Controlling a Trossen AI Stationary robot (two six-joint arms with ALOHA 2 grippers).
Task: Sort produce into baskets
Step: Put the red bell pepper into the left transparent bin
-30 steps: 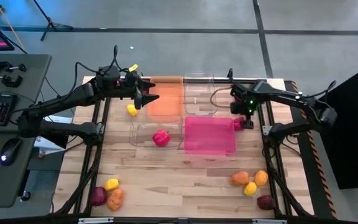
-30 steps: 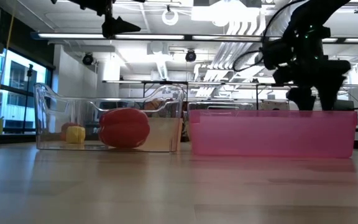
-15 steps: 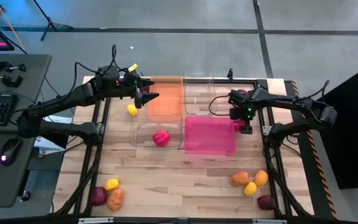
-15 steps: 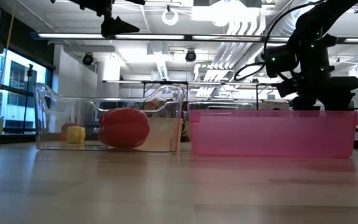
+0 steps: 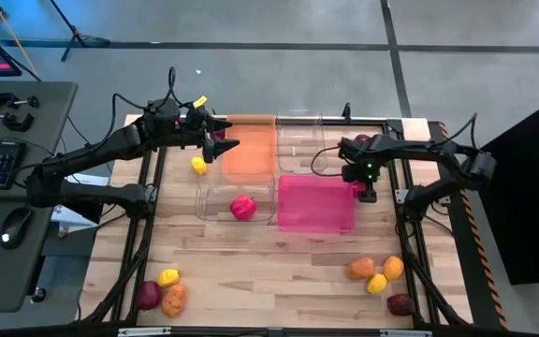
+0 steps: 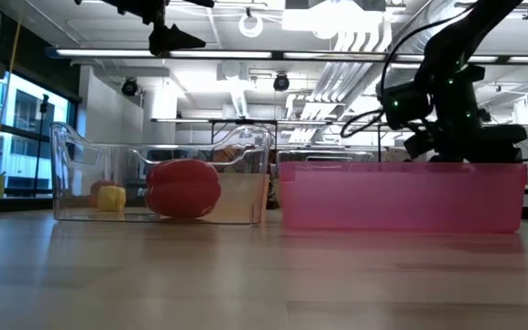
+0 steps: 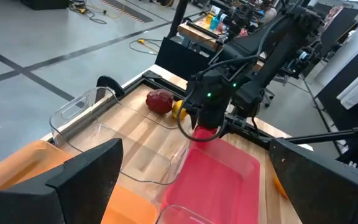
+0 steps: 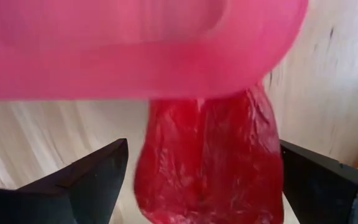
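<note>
Desk (image 5: 279, 262) carries four baskets: orange basket (image 5: 248, 150), clear basket (image 5: 299, 142), second clear basket (image 5: 235, 199) holding red pepper (image 5: 242, 207), pink basket (image 5: 315, 201).
Left hand (image 5: 225, 140) hovers by orange basket edge, fingers spread, empty.
Right hand (image 5: 364, 190) at pink basket's right rim, fingers wide apart around red pepper piece (image 8: 207, 155), not clamped.
Loose produce groups (image 5: 375, 274) at desk's near corners.

Four bins cluster mid-table: one basket (image 5: 248, 150) far left, another (image 5: 299, 141) to its right, a third (image 5: 215, 200) near left holding one piece (image 5: 242, 207), the fourth (image 5: 315, 202) near right. Loose produce lies in the near-left (image 5: 162, 291) and near-right (image 5: 378, 275) corners
</note>
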